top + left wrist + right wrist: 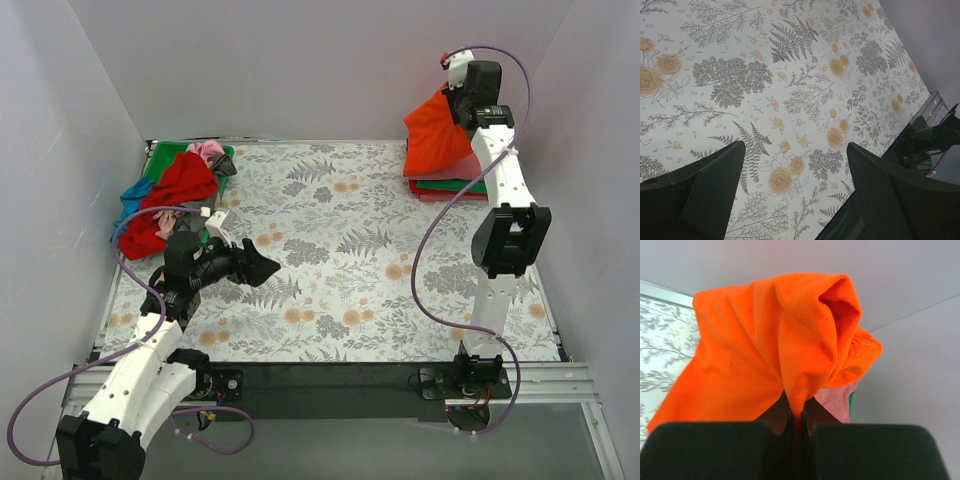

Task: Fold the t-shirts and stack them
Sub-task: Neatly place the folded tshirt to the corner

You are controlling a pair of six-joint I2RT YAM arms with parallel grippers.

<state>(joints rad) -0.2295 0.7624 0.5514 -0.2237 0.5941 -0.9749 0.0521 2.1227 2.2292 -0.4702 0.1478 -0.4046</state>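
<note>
Arms apart — right arm (500,190) upright, jaws pinching orange-red t-shirt (436,135); left arm (150,345) low, jaws spread.

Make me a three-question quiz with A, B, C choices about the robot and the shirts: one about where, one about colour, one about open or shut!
1. Where is the messy pile? A far left corner; B far right corner; C middle of the near edge.
2. What colour is the shirt in the right end effector? A blue; B orange; C grey.
3. The left end effector is: A open, empty; B shut on a shirt; C shut, empty.
Answers: 1 A, the top view shows it heaped in the far left corner. 2 B, orange fabric is pinched in it. 3 A, it gapes wide with only the cloth showing between.
</note>
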